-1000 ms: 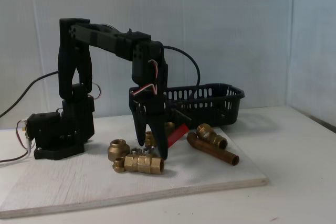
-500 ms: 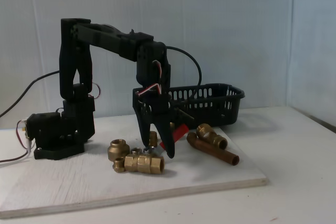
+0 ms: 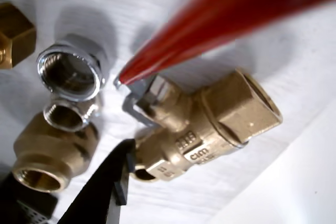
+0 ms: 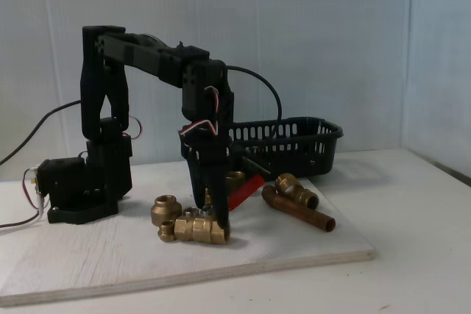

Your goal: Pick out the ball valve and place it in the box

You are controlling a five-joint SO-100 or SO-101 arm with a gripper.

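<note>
Your gripper (image 4: 213, 220) stands right over the ball valve (image 4: 201, 229), one finger touching its brass body; whether it clamps, you cannot tell. The valve lies on the white board (image 4: 294, 244), well in front of the black basket (image 4: 294, 145).

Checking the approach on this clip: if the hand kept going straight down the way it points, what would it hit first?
Most likely the brass ball valve with the long red lever, directly under the hand; depth is unclear.
</note>
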